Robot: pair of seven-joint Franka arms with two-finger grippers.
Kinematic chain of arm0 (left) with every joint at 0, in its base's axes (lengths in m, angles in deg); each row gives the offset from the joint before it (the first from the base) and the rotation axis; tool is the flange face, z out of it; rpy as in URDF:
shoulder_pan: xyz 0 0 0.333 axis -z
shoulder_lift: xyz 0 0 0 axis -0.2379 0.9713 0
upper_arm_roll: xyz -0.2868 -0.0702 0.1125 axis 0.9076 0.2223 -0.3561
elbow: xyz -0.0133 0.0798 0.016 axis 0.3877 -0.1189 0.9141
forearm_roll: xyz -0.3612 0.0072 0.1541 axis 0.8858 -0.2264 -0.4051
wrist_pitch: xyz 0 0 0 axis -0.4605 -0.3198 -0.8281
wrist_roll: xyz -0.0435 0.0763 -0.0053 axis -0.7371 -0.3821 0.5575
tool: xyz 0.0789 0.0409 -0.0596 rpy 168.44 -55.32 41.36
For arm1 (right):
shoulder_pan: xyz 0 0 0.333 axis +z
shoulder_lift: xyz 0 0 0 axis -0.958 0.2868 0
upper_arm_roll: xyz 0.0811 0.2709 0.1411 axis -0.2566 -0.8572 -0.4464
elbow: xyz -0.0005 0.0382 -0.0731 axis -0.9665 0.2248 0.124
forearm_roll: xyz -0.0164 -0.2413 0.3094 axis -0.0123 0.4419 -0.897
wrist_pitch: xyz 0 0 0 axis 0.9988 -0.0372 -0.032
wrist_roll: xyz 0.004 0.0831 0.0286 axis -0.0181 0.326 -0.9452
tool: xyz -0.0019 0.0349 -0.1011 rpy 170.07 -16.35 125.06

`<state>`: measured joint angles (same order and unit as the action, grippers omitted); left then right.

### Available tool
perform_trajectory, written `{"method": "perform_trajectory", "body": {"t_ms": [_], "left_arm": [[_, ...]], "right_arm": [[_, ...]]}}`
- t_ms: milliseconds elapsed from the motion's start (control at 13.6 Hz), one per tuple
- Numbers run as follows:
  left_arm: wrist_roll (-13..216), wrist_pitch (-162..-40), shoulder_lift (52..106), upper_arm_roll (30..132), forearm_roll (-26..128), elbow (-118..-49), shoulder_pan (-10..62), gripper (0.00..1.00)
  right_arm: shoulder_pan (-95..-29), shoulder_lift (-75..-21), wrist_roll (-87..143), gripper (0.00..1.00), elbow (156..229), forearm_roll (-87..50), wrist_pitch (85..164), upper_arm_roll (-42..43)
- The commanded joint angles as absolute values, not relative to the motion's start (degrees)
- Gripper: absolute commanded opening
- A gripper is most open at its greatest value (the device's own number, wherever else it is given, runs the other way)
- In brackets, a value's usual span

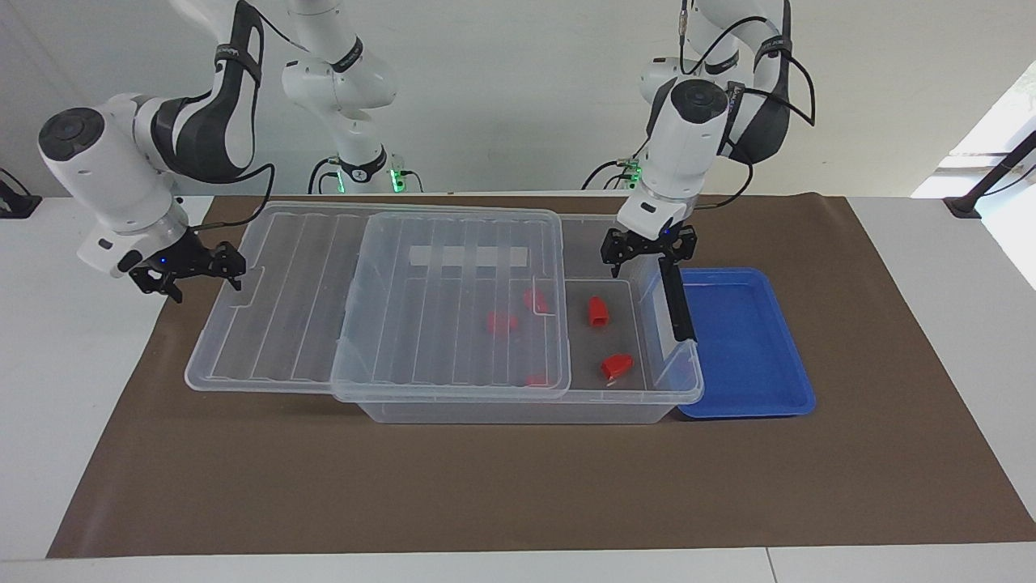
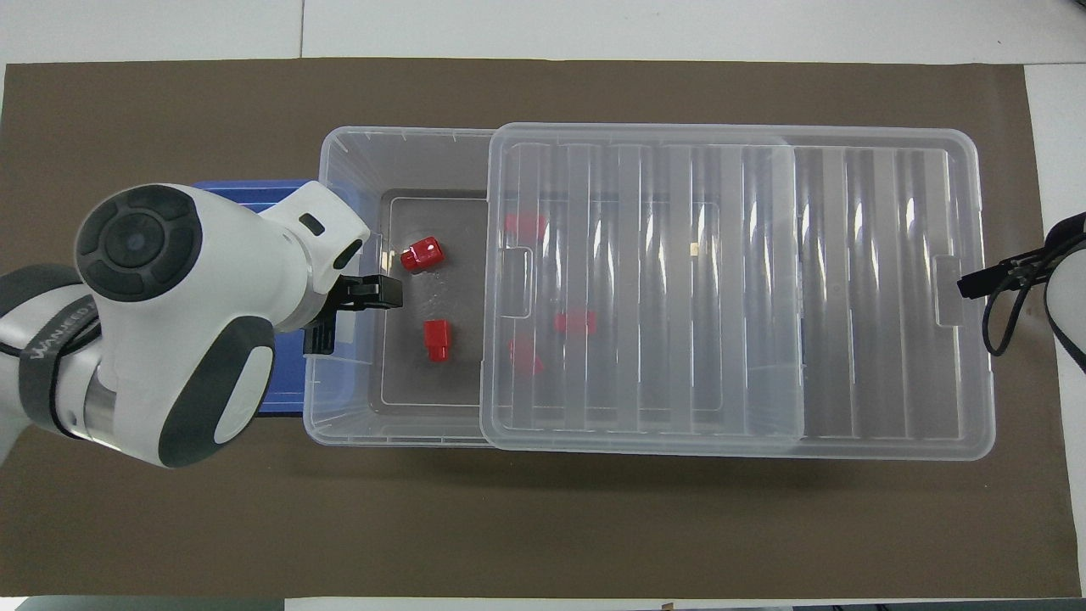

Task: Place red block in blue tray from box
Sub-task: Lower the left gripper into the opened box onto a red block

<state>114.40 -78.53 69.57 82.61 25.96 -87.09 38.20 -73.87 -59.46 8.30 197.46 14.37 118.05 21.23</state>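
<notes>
The left gripper (image 1: 646, 248) hangs with its fingers spread and empty over the uncovered end of the box (image 1: 518, 409), just inside the wall that carries the black latch handle (image 1: 677, 301). Two red blocks lie uncovered on the box floor below it; the nearest red block (image 1: 596, 312) lies a little toward the right arm's end from the gripper, its long axis running roughly along the box's length. The left arm is clearly the closer one. The blue tray (image 1: 789, 380) sits on the bench against the box's latch end, empty. The right gripper (image 1: 188, 269), also open, waits by the lid (image 1: 275, 324) that is slid aside. Three more blocks show only dimly through the ribbed lid.
</notes>
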Motion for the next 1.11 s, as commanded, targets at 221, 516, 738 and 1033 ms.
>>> {"method": "perform_trajectory", "body": {"t_ms": [221,516,738,1033], "left_arm": [[118.22,-85.25,72.91,81.88,25.48,-90.51,41.44,1.0],[119.02,-90.88,74.32,81.79,25.48,-94.03,42.15,1.0],[119.63,-91.33,75.91,81.79,25.48,-94.12,42.15,0.99],[122.53,-93.26,79.06,81.71,25.48,-94.29,42.68,0.95]], "right_arm": [[-74.56,-60.32,6.19,1.0,198.53,14.25,119.35,21.41],[-74.48,-59.36,6.45,1.0,195.3,13.9,116.99,20.97],[-74.13,-57.95,8.54,1.0,189.23,13.28,111.63,20.27],[-74.13,-57.16,14.52,1.0,180.19,13.37,101.36,16.58]]}}
